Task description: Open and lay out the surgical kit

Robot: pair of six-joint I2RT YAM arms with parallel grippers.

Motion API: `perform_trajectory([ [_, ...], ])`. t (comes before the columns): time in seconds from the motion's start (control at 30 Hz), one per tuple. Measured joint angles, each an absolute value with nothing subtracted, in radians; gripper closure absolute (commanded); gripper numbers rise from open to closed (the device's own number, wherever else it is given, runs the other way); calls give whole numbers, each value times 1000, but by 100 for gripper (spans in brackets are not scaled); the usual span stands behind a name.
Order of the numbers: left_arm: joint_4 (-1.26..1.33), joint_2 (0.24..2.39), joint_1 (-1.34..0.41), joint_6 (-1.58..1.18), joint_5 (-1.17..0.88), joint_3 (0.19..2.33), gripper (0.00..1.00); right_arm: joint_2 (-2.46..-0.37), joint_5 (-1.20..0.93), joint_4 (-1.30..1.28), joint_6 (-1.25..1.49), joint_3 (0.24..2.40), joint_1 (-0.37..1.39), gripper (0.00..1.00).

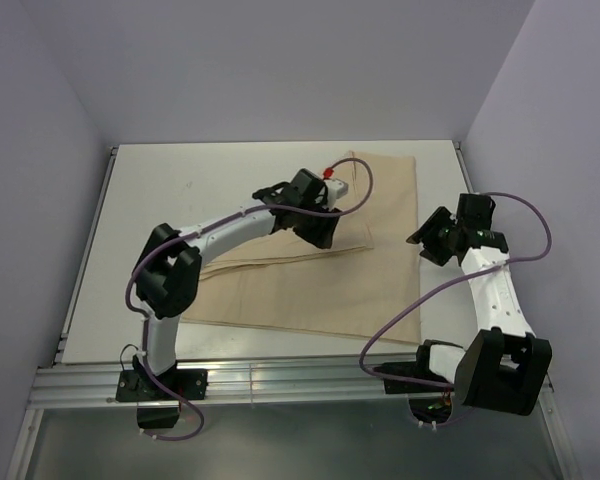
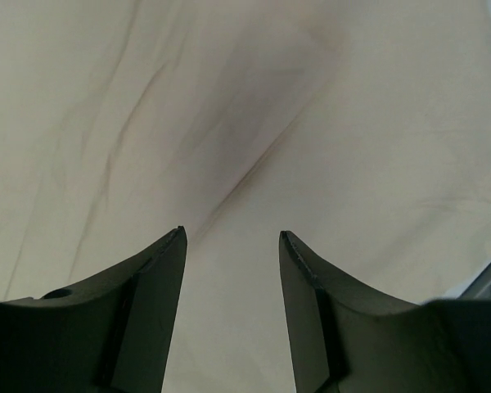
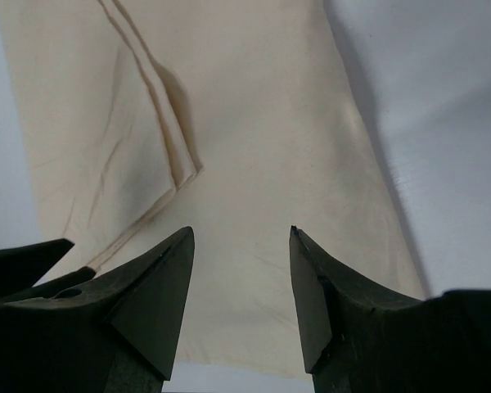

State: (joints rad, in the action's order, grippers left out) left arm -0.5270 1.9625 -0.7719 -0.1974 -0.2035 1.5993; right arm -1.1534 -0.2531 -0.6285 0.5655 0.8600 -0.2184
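The wrap [image 1: 310,280] lies flat mid-table, somewhat right: tan, creased, folded in layers, one flap edge showing. My right gripper [image 3: 241,231] hangs over its right edge, jaws apart and empty. My left gripper [image 2: 231,235], farther in, is parted and empty, low over the cloth. The table [image 1: 170,220] is white, and pale lilac walls [image 1: 280,70] stand behind.

The black-and-white left arm [image 1: 230,230] hides part of the tan paper-like wrap [image 1: 310,280]; its folds hide what lies beneath. The left wrist view cuts it off at top and left. A small red-tipped white piece [image 1: 332,178] is unidentifiable.
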Motion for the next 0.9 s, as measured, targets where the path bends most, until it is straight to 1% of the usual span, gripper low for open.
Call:
perform_trajectory([
  [0.2, -474, 2078, -859, -138, -147, 1757, 39, -1084, -246, -644, 600, 860, -218, 43],
  [0.4, -446, 2191, -904, -120, -94, 1843, 39, -1043, -226, -661, 707, 873, -218, 43],
  [0.57, -420, 2244, -923, -113, -55, 1848, 38, -992, -200, -682, 760, 947, -218, 44],
  [0.7, -380, 2249, -926, -99, -53, 1848, 41, -923, -197, -671, 812, 954, -218, 44],
  [0.77, -356, 2249, -926, -94, -56, 1847, 41, -902, -191, -667, 822, 954, -218, 44],
  [0.9, -299, 2249, -926, -93, -74, 1811, 41, -902, -173, -669, 821, 965, -218, 44],
])
